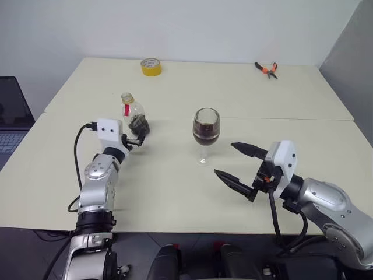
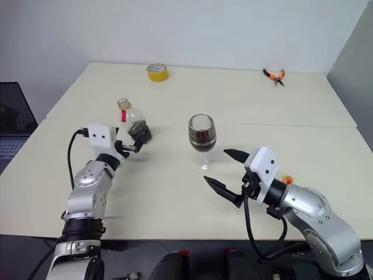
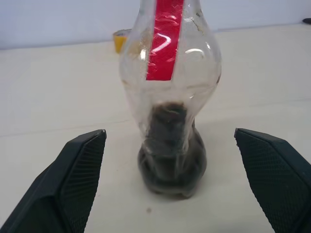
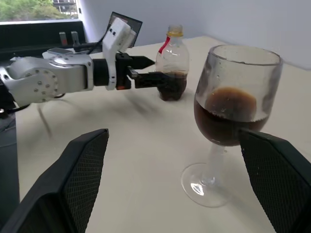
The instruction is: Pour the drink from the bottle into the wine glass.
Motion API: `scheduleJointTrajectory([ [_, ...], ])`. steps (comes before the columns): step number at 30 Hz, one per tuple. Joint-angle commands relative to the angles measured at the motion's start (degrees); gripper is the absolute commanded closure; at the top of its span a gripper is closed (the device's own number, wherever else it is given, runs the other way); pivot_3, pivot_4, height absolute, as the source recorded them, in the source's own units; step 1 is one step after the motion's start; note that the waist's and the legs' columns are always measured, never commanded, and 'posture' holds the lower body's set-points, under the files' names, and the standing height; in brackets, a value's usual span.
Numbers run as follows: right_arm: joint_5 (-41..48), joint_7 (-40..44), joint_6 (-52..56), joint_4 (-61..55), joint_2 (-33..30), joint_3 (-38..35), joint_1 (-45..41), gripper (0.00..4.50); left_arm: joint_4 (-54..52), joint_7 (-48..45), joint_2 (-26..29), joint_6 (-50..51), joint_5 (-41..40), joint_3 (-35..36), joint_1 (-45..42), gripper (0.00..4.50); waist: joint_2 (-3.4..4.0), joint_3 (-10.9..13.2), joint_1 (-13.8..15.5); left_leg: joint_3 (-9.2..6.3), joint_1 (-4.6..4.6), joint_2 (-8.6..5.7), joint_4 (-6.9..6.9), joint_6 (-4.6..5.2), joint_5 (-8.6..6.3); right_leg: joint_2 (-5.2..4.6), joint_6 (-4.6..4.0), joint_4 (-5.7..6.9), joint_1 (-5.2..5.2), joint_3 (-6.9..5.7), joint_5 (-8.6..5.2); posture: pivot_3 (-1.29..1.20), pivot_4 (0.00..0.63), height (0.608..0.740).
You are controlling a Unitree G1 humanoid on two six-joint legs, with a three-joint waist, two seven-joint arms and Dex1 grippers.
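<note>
The bottle (image 1: pixel 133 112) stands upright on the pale table (image 1: pixel 175 192), left of centre. It is clear plastic with a red strip, and a little dark drink (image 3: pixel 171 165) sits at its bottom. My left gripper (image 1: pixel 140 133) is open right in front of it, its fingers (image 3: pixel 77 170) apart on either side and not touching it. The wine glass (image 1: pixel 206 132) stands at the table's middle, with dark drink (image 4: pixel 226 119) filling the lower part of its bowl. My right gripper (image 1: pixel 224 158) is open just in front and to the right of the glass, holding nothing.
A yellow tape roll (image 1: pixel 151 66) lies at the far edge of the table and orange-handled pliers (image 1: pixel 267 69) at the far right. A laptop (image 1: pixel 11 116) sits off the table's left side. A seam (image 1: pixel 280 119) runs across the tabletop behind the glass.
</note>
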Motion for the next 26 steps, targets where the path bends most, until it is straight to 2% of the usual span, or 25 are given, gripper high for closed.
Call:
scheduleJointTrajectory([
  [1,-5.19,-1.36,-9.04,6.13,3.65,-1.34,3.06,0.0,-8.66,2.59,-0.55,1.93,0.15,0.95,3.69,0.02,-0.02,-0.02,0.03,0.03,0.02,0.0,-0.03,0.0,0.0,0.0,0.0,-0.03,0.01,0.03,0.0,0.0,0.15,0.74],
  [5,-10.46,-4.25,-19.41,17.11,9.68,-2.8,3.22,0.0,-11.81,3.53,-1.32,0.15,0.94,0.24,6.04,0.02,-0.01,-0.02,0.4,0.05,0.08,0.0,-0.04,0.0,0.0,0.01,0.0,0.01,0.01,0.05,0.0,0.0,0.15,0.74],
  [8,-12.72,-9.4,-24.41,24.28,15.04,-5.15,1.44,0.0,-14.0,3.4,-1.67,0.98,0.76,-0.1,7.4,0.02,0.0,-0.02,0.54,0.1,0.12,0.0,-0.06,-0.01,0.0,0.01,0.0,0.01,0.03,0.09,0.0,0.0,0.15,0.74],
  [15,-16.13,-16.22,-30.76,34.74,23.06,-6.58,-4.47,0.0,-16.07,5.19,-3.51,-0.82,0.93,0.54,10.4,0.02,0.08,-0.05,0.53,0.18,0.21,0.02,-0.15,-0.01,0.01,0.03,-0.01,0.02,0.02,0.17,0.0,0.0,0.15,0.74],
  [26,-17.93,-15.17,-32.26,37.76,23.52,-5.08,-5.86,0.0,-13.29,4.66,-3.58,-3.47,0.66,1.09,11.53,0.02,0.08,-0.05,0.59,0.22,0.22,0.02,-0.15,-0.01,0.0,0.02,-0.01,0.01,0.03,0.22,0.0,0.0,0.15,0.74],
])
